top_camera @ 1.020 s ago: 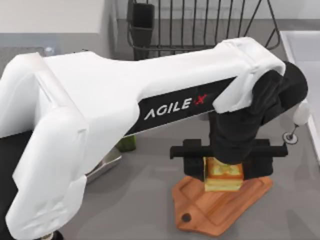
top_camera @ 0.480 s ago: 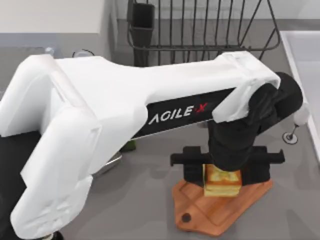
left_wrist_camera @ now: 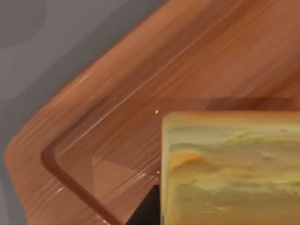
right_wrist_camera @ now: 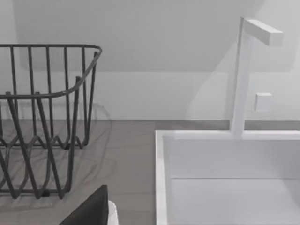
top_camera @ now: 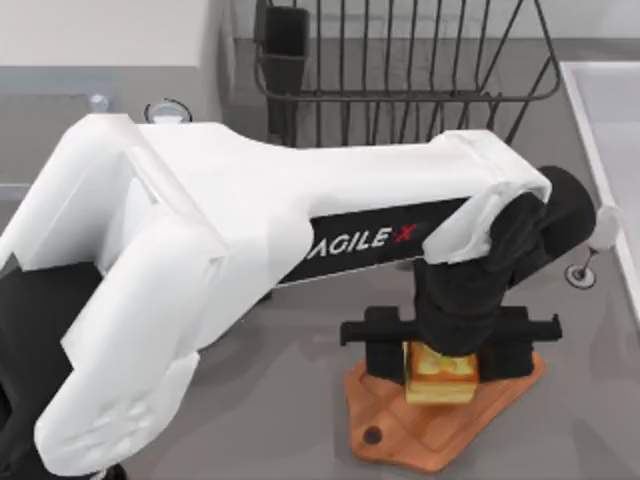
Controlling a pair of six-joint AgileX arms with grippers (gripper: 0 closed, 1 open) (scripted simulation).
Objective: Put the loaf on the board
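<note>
The reddish-brown board lies at the front right of the table, its handle hole toward the front left. My left gripper reaches down over it and is shut on the loaf, with black fingers on either side. The loaf is a small yellow block with a golden crust, low over the board's middle. I cannot tell whether it touches the wood. In the left wrist view the loaf sits close over the board's grooved corner.
A dark wire rack stands at the back, also seen in the right wrist view. A white sink with a faucet runs along the right edge. A clear glass stands just right of the left wrist.
The left arm has swung slightly toward the front and gone lower, bringing the loaf down closer to the board. The gripper has stayed shut on it.
</note>
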